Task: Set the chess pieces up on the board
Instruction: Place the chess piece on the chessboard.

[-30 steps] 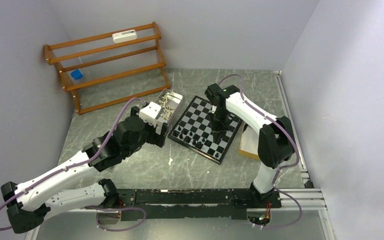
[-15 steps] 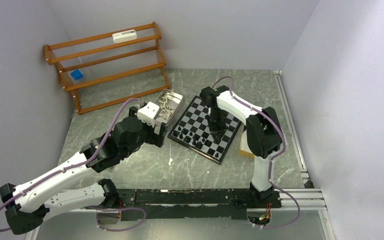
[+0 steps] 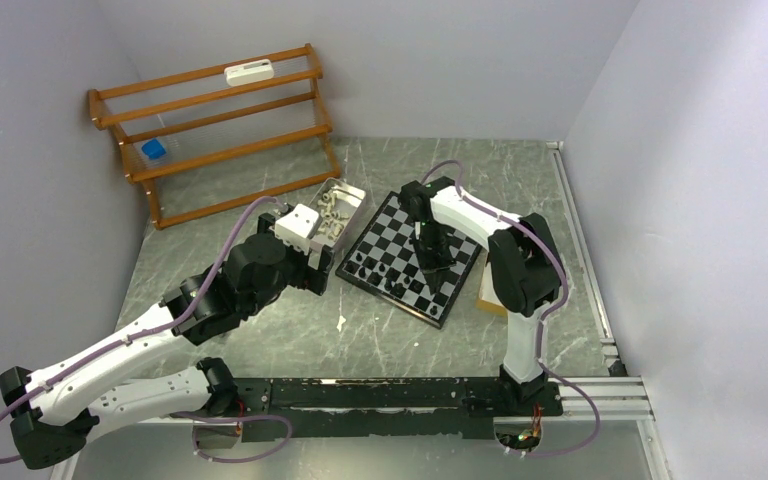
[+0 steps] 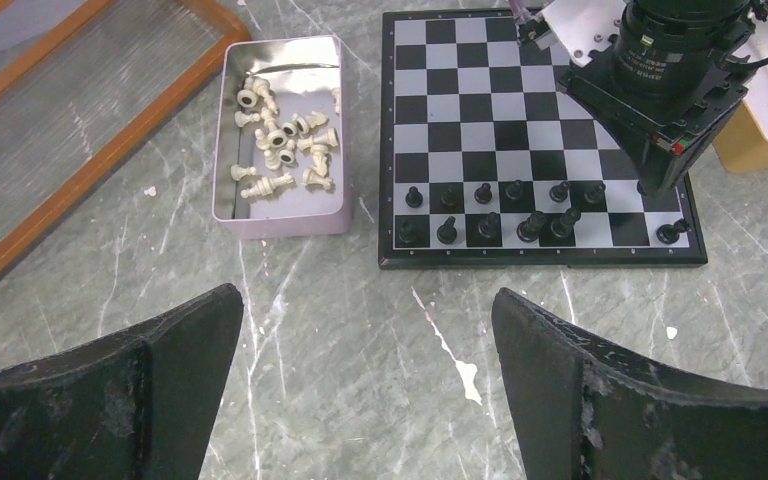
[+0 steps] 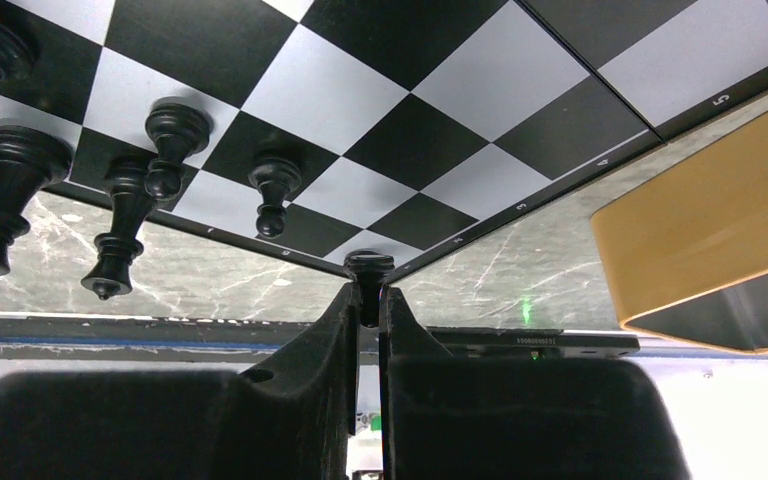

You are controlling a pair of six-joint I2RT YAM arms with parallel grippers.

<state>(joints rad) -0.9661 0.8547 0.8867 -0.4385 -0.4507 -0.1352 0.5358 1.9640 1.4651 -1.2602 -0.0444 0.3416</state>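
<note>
Currently the right jaws are pinched almost shut on one black piece, its long axis in line with them, above the board by the near right end of the black rows. Left jaws gape wide, empty, well apart.

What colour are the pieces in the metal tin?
Cream-white pieces; left wrist view shows them best.

Robotics lab test cell: plain pale lilac walls box in a grey marbled worktop on three sides. Two white-and-black robot arms, the left arm and right arm, are bolted to a black base rail at its near edge, with loose purple cables and bare aluminium framing alongside
</note>
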